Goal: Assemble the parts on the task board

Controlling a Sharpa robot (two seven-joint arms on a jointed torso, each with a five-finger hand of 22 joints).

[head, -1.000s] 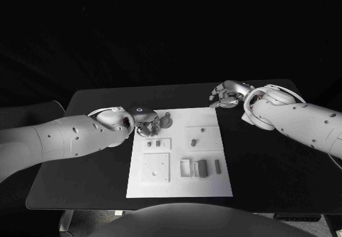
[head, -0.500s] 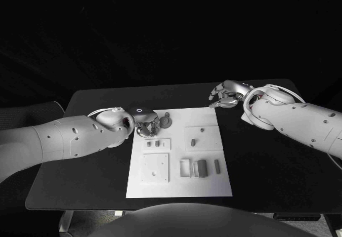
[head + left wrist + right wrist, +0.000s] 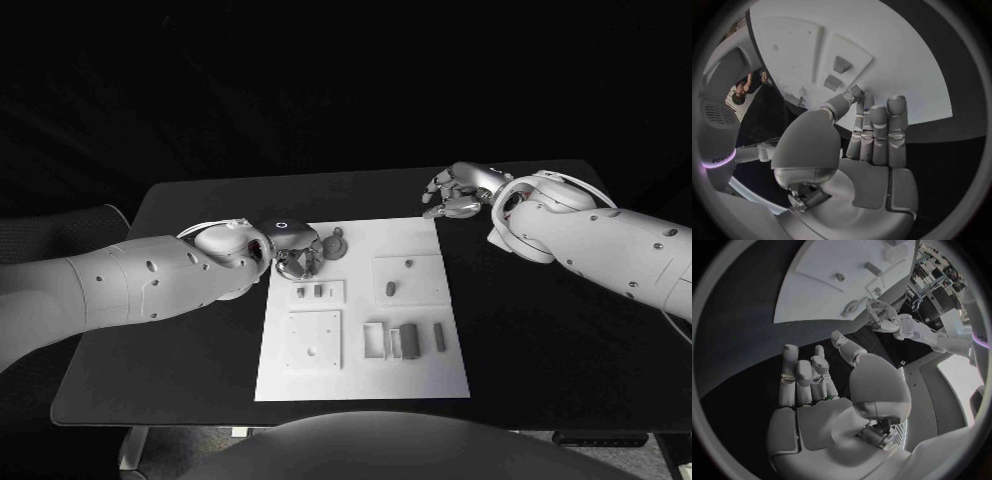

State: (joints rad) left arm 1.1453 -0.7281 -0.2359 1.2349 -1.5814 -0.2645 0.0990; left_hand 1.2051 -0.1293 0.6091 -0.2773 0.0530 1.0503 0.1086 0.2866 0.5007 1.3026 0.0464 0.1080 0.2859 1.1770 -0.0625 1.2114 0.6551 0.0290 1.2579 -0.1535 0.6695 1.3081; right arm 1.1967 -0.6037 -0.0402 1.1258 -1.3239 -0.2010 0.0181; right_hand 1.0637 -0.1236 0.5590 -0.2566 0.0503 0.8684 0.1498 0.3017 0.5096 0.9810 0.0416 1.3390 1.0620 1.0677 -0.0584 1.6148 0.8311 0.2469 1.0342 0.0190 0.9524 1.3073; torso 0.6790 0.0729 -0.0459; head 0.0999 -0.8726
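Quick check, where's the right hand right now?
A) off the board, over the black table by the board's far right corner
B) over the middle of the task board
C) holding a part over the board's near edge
A: in the head view the right hand sits over the black table just beyond the far right corner of the task board, holding nothing.

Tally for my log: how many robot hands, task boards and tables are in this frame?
hands: 2 (left hand, right hand)
task board: 1
table: 1
Total: 4
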